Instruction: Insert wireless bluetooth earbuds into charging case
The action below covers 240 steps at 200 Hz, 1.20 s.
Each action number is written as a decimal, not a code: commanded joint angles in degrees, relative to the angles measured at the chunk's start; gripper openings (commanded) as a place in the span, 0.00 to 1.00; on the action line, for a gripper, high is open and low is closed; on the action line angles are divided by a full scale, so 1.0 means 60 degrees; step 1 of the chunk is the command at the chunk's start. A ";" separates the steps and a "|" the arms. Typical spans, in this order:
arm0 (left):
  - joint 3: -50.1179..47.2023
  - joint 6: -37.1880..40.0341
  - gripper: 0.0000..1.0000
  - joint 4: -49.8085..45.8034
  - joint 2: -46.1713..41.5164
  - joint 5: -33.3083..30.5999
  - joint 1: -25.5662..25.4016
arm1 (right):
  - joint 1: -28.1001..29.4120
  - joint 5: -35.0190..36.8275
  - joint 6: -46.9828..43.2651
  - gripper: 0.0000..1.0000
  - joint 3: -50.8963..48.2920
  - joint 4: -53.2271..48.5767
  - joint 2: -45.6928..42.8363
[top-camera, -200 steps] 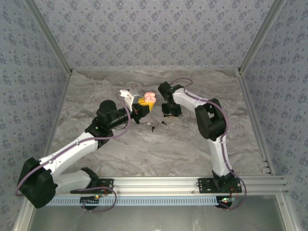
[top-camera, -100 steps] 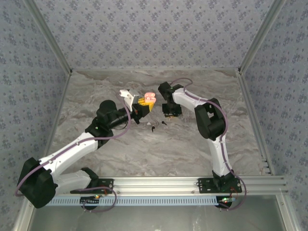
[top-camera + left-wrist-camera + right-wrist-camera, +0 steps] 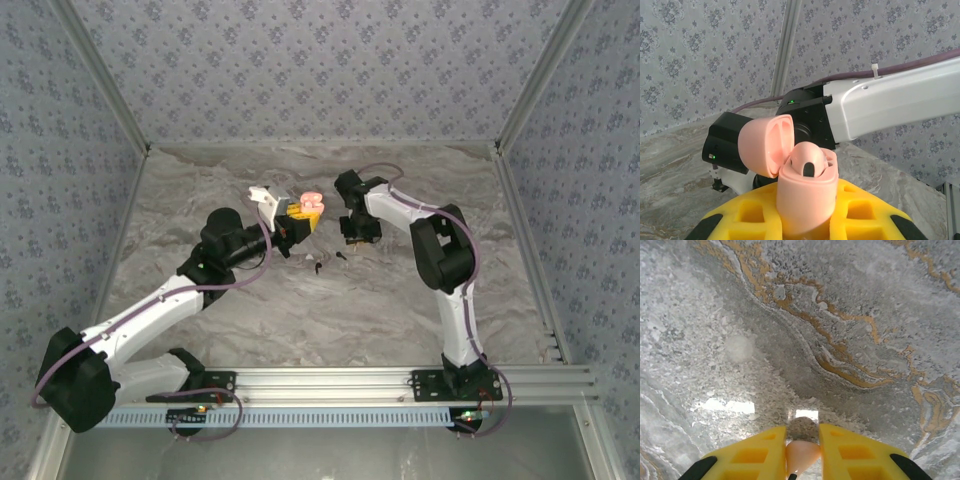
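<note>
The left fingers (image 3: 860, 212) are clamped on the pink charging case (image 3: 805, 195), held upright above the far middle of the surface (image 3: 300, 320) with its lid (image 3: 765, 145) swung open. Just right of it, the right fingers (image 3: 757, 450) pinch a small pinkish piece (image 3: 802, 454); whether it is an earbud I cannot tell. Two black earbuds (image 3: 318, 266) lie apart on the surface, just nearer than both arms' fingers.
</note>
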 commanded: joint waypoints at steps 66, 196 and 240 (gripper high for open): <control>0.0097 -0.0243 0.14 0.0760 0.0328 -0.0068 -0.0069 | -0.0620 -0.0389 -0.0844 0.22 -0.1839 0.0907 -0.2805; 0.0064 -0.0763 0.14 0.1727 0.1827 -0.0662 -0.0407 | -0.0614 -0.1302 -0.0877 0.22 -0.2141 0.1442 -0.6375; -0.0110 -0.0868 0.14 0.2245 0.2271 -0.0614 -0.0418 | -0.0421 -0.1647 -0.1023 0.22 -0.2116 0.1719 -0.6864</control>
